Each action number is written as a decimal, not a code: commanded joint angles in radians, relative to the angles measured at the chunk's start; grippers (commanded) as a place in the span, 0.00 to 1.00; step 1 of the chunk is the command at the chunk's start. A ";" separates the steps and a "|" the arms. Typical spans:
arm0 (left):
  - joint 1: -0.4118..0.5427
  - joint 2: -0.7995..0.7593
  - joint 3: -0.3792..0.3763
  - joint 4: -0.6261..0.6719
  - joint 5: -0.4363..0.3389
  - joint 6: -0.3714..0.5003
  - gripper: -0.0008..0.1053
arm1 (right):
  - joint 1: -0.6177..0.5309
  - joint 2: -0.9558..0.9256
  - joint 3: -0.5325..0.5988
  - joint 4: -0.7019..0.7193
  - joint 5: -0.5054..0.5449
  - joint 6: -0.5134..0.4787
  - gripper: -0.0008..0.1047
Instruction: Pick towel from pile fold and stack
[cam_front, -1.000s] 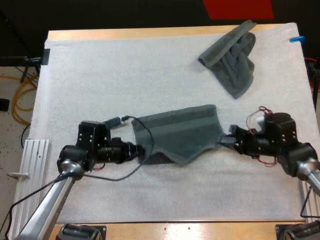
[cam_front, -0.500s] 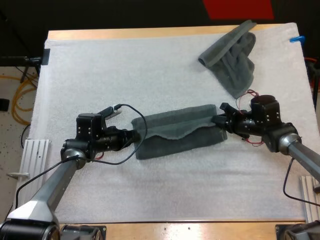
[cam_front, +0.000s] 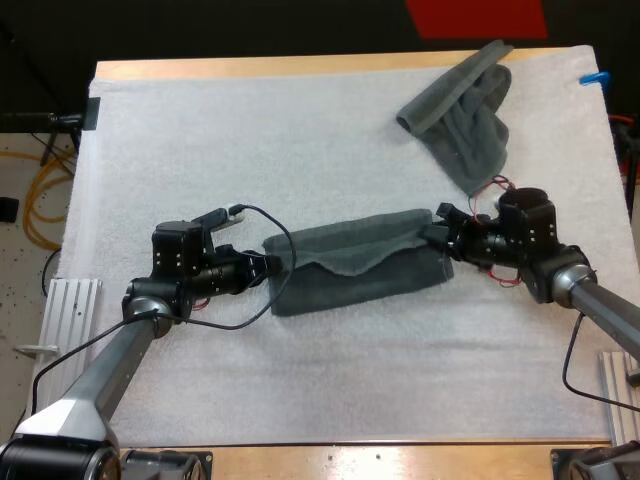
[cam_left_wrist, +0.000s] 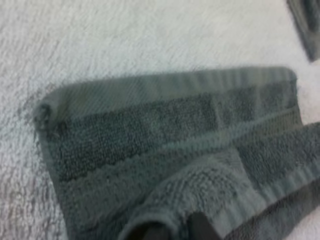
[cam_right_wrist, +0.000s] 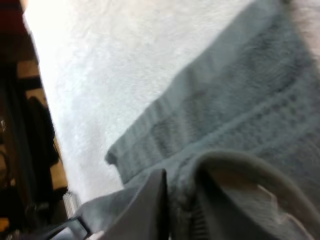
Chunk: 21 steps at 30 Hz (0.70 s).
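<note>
My left gripper (cam_front: 272, 268) is clamped on the left end of the half-folded towel (cam_front: 355, 262), my right gripper (cam_front: 440, 236) on its right end; its long axis runs between them at mid-frame. The crumpled towel (cam_front: 462, 108) lies upper right, nearer the right gripper.

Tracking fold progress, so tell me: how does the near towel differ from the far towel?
The near towel lies folded over into a long band at mid-mat; the far towel sits crumpled near the far right corner. The near towel is gripped at its ends by the left gripper and right gripper; the far towel lies untouched. Both are dark grey-green and rest on the white mat.
</note>
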 joint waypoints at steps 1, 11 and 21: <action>0.002 -0.002 -0.002 -0.008 0.017 0.019 0.20 | 0.001 -0.003 -0.007 -0.048 -0.032 -0.030 0.37; 0.002 -0.009 -0.075 -0.035 0.092 0.038 0.63 | 0.001 -0.045 -0.007 -0.261 -0.027 -0.108 0.77; 0.002 -0.254 -0.213 0.309 -0.117 0.296 0.63 | 0.001 -0.245 -0.011 0.011 0.140 -0.357 0.76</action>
